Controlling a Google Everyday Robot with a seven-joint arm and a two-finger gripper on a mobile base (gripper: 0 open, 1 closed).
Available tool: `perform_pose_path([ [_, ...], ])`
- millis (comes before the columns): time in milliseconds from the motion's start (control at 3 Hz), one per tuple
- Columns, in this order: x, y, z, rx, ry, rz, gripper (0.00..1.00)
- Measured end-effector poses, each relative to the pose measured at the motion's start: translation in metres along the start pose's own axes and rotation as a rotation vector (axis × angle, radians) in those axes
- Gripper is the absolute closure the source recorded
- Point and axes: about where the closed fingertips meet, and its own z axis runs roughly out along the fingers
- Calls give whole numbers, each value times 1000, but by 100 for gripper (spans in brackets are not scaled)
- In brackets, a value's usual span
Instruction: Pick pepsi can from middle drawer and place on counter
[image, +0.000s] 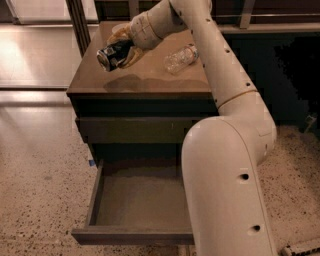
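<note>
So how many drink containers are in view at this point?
2. The pepsi can is held tilted in the gripper above the counter, toward the view's left; a clear plastic bottle lies on it further right. The arm may hide others.

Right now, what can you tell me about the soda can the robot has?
The pepsi can is small and dark blue, with pale logo marks and a silvery end facing the camera. It looks like metal. The gripper is shut on it, holding it tilted almost on its side above the counter, apparently not touching the surface.
</note>
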Motion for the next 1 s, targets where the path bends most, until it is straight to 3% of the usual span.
perform_pose_path([
  [333,28,4,18,2,2,33,100],
  [667,37,29,49,-45,-53,83,100],
  [1000,39,33,52,-49,-57,87,81],
])
